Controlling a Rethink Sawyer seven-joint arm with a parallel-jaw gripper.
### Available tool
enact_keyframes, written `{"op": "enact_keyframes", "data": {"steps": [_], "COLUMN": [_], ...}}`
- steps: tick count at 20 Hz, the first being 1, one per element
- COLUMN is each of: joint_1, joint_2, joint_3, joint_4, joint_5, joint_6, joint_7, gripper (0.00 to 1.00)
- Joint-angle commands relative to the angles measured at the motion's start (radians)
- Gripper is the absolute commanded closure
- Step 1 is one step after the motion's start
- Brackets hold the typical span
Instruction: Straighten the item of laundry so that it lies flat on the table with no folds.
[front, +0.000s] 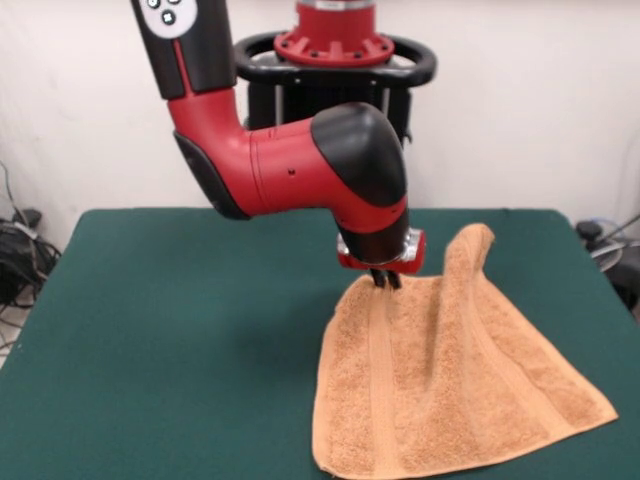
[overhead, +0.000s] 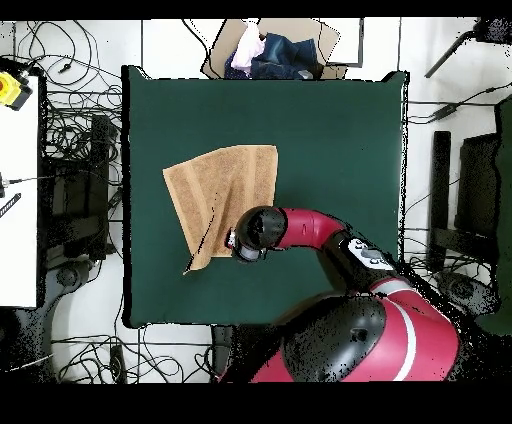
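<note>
The item of laundry (front: 440, 390), a light orange-tan towel, lies on the right half of the green table (front: 150, 330). Its near part lies spread flat, while the far part rises in a ridge to a peaked corner (front: 478, 240). My gripper (front: 386, 281) hangs under the red wrist at the towel's far edge, its fingers together and pinching the cloth. In the overhead view the towel (overhead: 225, 190) lies left of centre on the table (overhead: 330, 150), with a crease running to its pointed corner (overhead: 190, 268). The wrist (overhead: 252, 232) covers the gripper there.
A cardboard box with clothes (overhead: 270, 50) stands beyond the table's far edge in the overhead view. A white bench (overhead: 18, 180) and cables lie to the left, and dark chairs (overhead: 480, 190) to the right. My arm's elbow (front: 350, 160) hangs over mid-table.
</note>
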Motion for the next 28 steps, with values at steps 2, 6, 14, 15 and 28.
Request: {"op": "enact_keyframes", "data": {"steps": [2, 6, 14, 15, 28], "joint_1": [-0.012, -0.017, -0.002, -0.005, -0.030], "joint_2": [0.109, 0.103, 0.081, 0.073, -0.099], "joint_3": [-0.066, -0.072, -0.089, -0.087, -0.041], "joint_4": [-0.187, -0.206, -0.205, -0.199, -0.103], "joint_5": [-0.203, -0.227, -0.248, -0.243, -0.210], "joint_6": [-0.157, -0.147, -0.139, -0.125, 0.044], "joint_7": [-0.109, -0.128, -0.105, -0.108, -0.116], "gripper": [1.00, 1.00, 1.00, 1.00, 1.00]}}
